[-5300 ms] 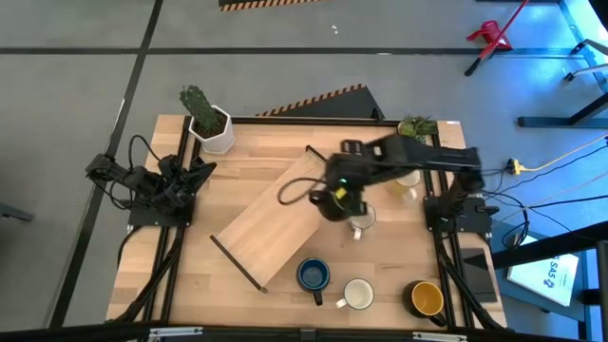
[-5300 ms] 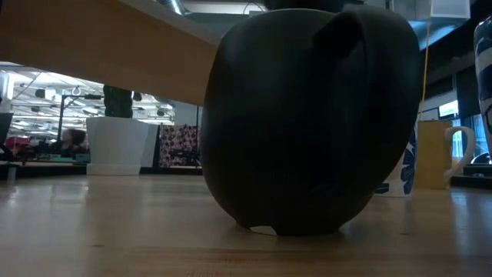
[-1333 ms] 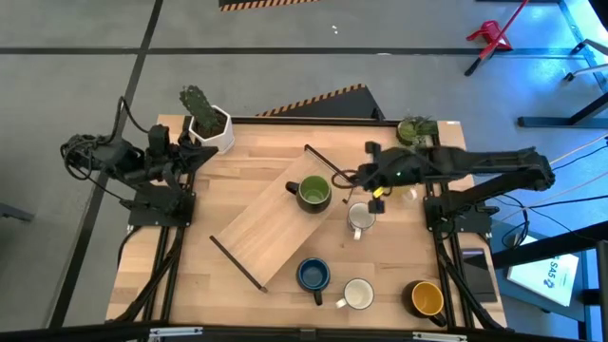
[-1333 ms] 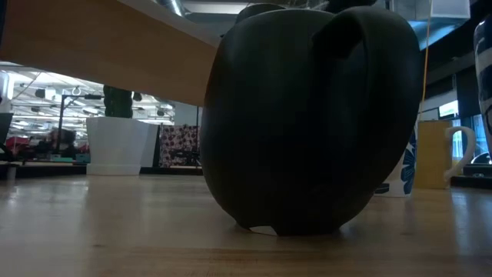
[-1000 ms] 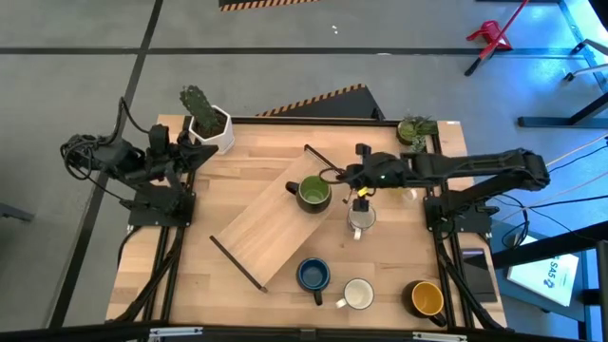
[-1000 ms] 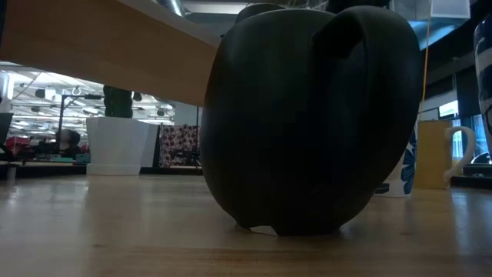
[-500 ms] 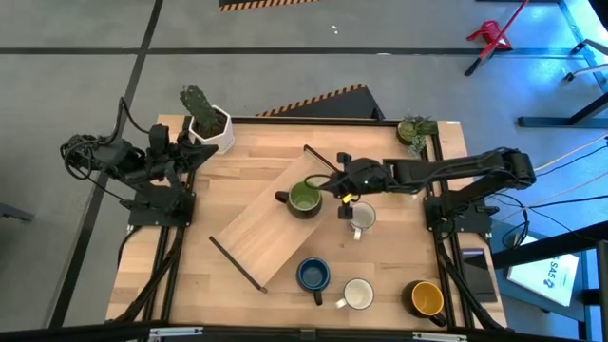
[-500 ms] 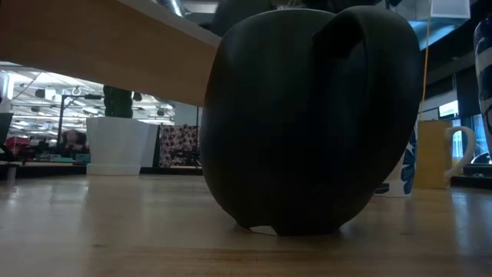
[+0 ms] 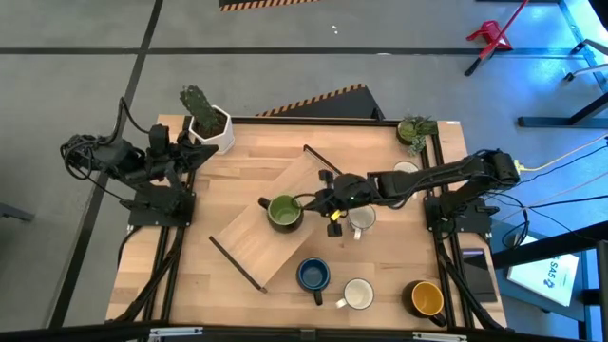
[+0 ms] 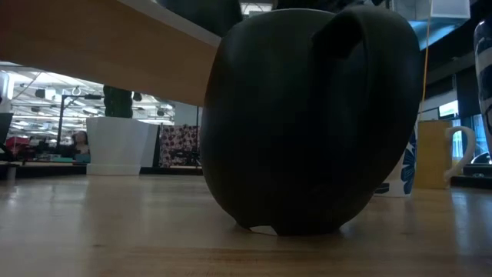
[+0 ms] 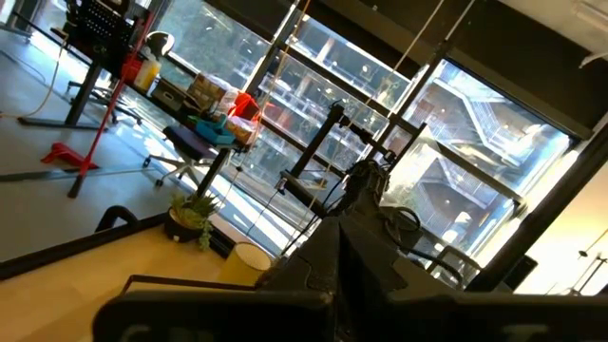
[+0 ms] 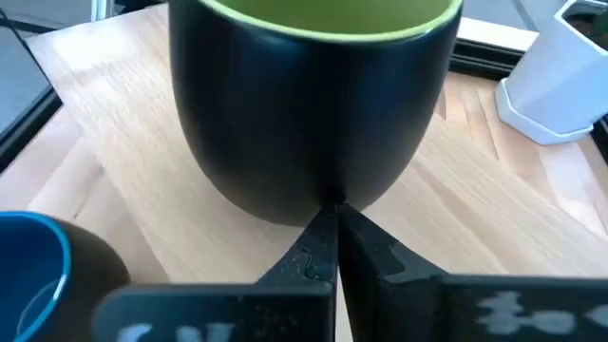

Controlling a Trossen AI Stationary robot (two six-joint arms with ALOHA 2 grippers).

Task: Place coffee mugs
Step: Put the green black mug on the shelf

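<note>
The green mug point(image 9: 283, 211), dark outside and green inside, stands upright on a slanted wooden board point(image 9: 249, 237). My right gripper point(image 9: 319, 201) is shut right behind it, on its right side; in the right wrist view the mug point(image 12: 313, 104) fills the upper middle. Off the board stand a white mug point(image 9: 361, 218), a dark blue mug point(image 9: 312, 275), a cream mug point(image 9: 358, 294) and a yellow mug point(image 9: 427, 298). Another white mug point(image 9: 407, 169) shows partly beside the right arm. My left gripper point(image 11: 337, 261) is shut and raised at the table's left edge. My right gripper touches the green mug's outer wall, low on its rounded side point(image 12: 328, 195), with the tips of its shut fingers. The fingers come from the table's right, slanting down. The mug stands upright with its base on the board.
A white pot with a cactus point(image 9: 211, 123) stands at the far left corner, a small green plant point(image 9: 416, 128) at the far right. A dark mug point(image 10: 307, 115) sits close in front of the low camera and blocks most of that view.
My right gripper has gone toward the table's left edge, sinking and tipping further down, its fingers shut all along. The green mug has slid ahead of it along the board, toward the left and slightly nearer, staying upright.
</note>
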